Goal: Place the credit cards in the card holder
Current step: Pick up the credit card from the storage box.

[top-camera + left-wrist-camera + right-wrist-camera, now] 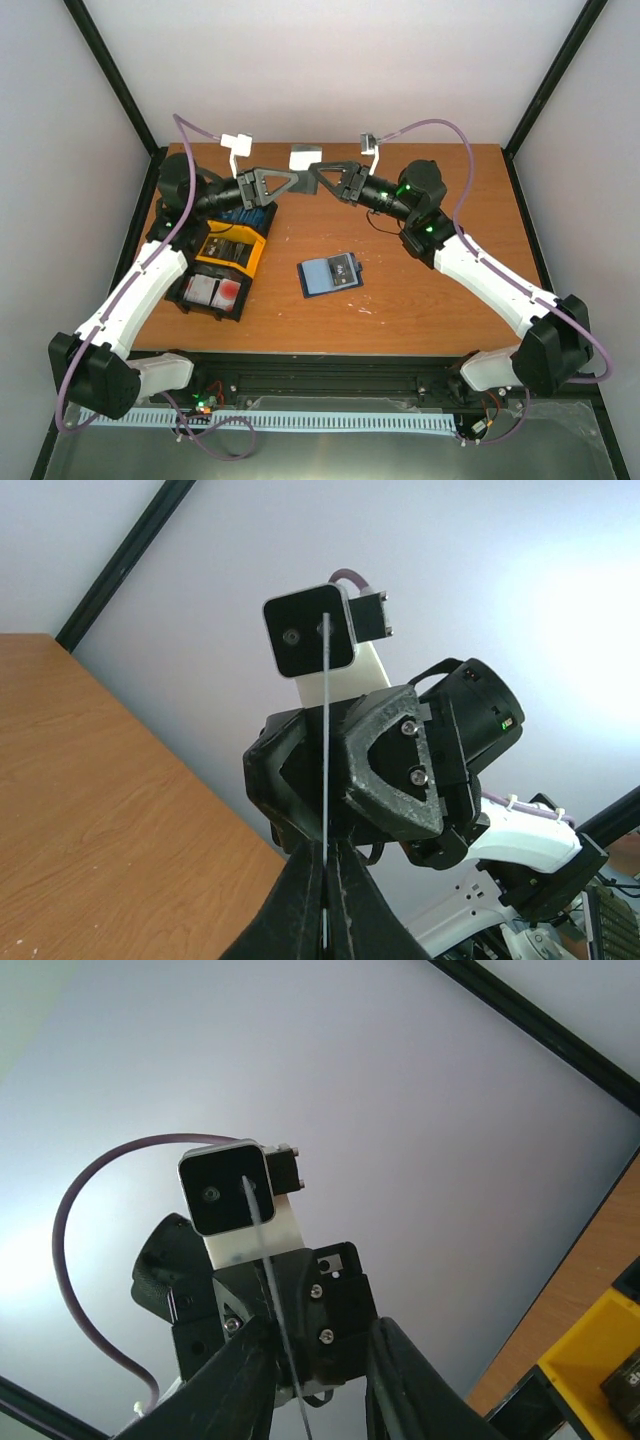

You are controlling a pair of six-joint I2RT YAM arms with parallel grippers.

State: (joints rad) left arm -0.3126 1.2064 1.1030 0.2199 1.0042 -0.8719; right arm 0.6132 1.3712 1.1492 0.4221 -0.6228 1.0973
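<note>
Handover step, by my reading: a thin pale-grey plastic credit card [305,157] hangs over the far side of the brown wooden table [420,300], pinched edge-on by the left jaws, which are fully closed on it. The right jaws stand apart around its other end, not gripping; next they should close before the left lets go. The navy folding card holder [330,274] lies open mid-table. No writing is legible

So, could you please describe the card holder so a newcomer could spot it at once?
On the brown table, look right of the black-and-yellow tray. The card holder lies alone mid-table: a small, flat blue rectangle on bare wood, not inside any compartment.
</note>
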